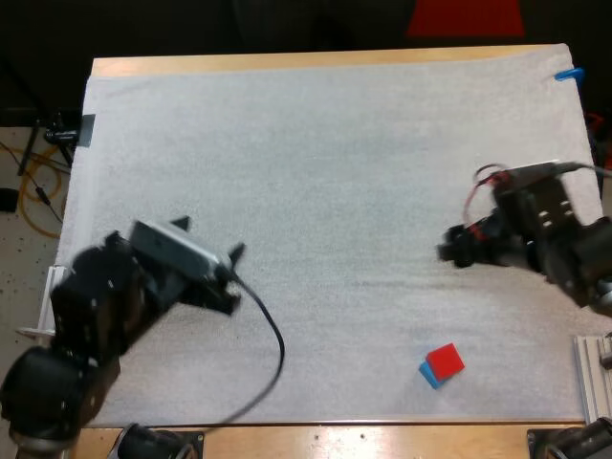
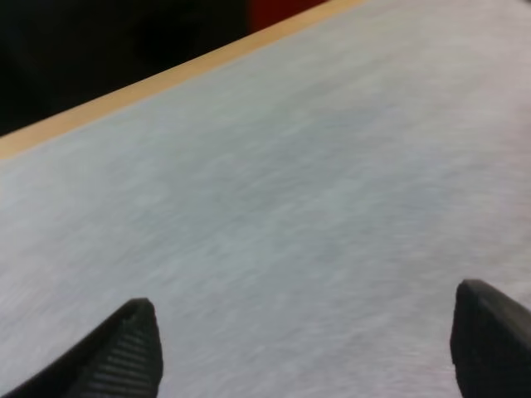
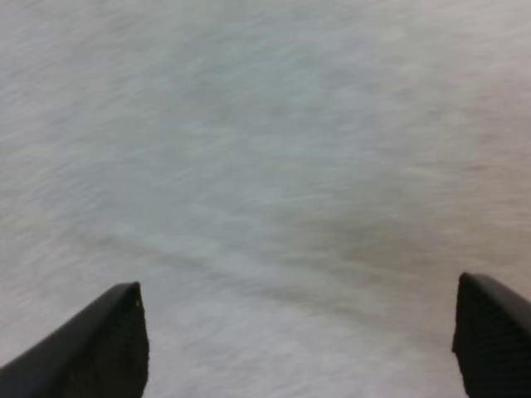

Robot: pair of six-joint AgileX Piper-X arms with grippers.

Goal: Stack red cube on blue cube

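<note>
Left pincer (image 2: 307, 332) and right pincer (image 3: 299, 332) both spread apart over mat (image 1: 335, 172), red cube (image 1: 446, 359) atop blue cube (image 1: 428, 374)

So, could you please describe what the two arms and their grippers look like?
Both are black and chunky, with rounded joint housings: the left arm and the right arm. The left gripper and the right gripper each have two black fingers tapering to blunt tips, and fine ridges show on a left finger's surface.
</note>
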